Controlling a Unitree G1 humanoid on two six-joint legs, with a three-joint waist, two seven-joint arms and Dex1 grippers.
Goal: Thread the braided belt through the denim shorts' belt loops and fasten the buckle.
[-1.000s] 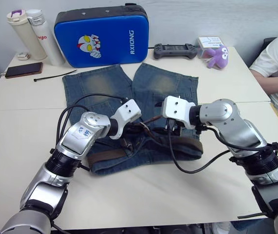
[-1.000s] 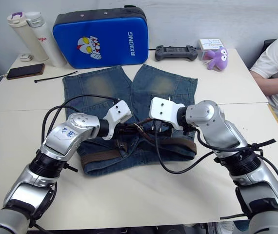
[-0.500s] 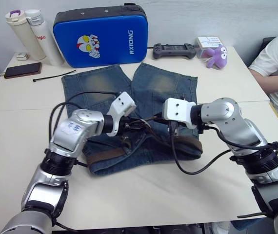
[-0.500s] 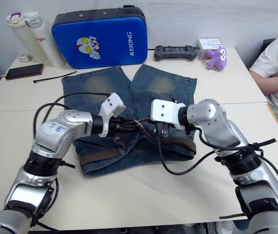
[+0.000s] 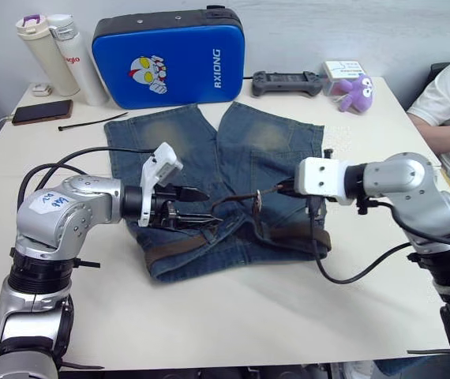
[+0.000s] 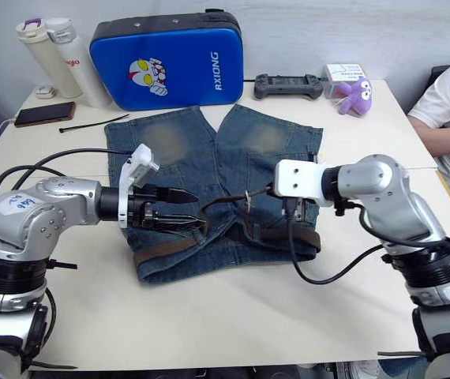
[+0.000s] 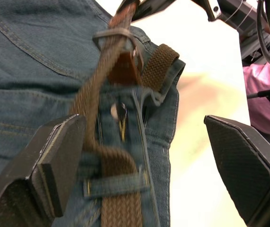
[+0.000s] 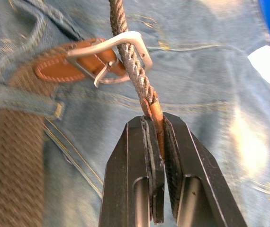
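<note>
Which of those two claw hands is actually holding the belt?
The right gripper: its fingers pinch the braided belt by its leather tip, just past the buckle. The left gripper gapes open, gripping nothing.

The blue case point(image 5: 170, 57), standing at the far edge of the table, is showing the word "RXIONG" in white capitals, running vertically up its right part, beside a printed cartoon figure whose lettering, if any, cannot be made out. The white bottle point(image 5: 77, 67), standing left of the case, is carrying red lettering that is reading roughly "…nglo"; the first letters are turned out of sight. A white label on the left arm's housing is bearing handwritten blue marks, not legible. The small box by the purple toy is showing print too small to read.
</note>
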